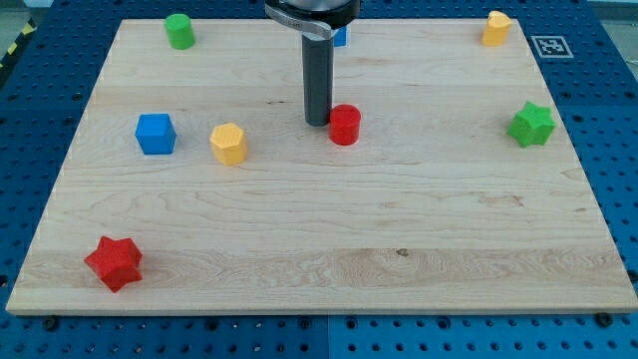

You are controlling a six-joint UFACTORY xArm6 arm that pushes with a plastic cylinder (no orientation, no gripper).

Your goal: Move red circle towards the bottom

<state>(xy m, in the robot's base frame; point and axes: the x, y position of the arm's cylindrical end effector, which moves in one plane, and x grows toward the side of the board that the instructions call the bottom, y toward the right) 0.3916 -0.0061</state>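
Note:
The red circle [345, 125] is a short red cylinder standing on the wooden board [319, 229] a little above the board's middle. My dark rod comes down from the view's top, and my tip [318, 122] rests on the board just left of the red circle, touching it or nearly so. A red star [114, 262] lies at the bottom left.
A blue cube [156, 134] and a yellow hexagon block [228, 144] lie at the left. A green cylinder [179, 31] is at the top left. A blue block [340, 37] peeks out behind the rod. A yellow block [495, 28] is top right, a green star [531, 124] at the right.

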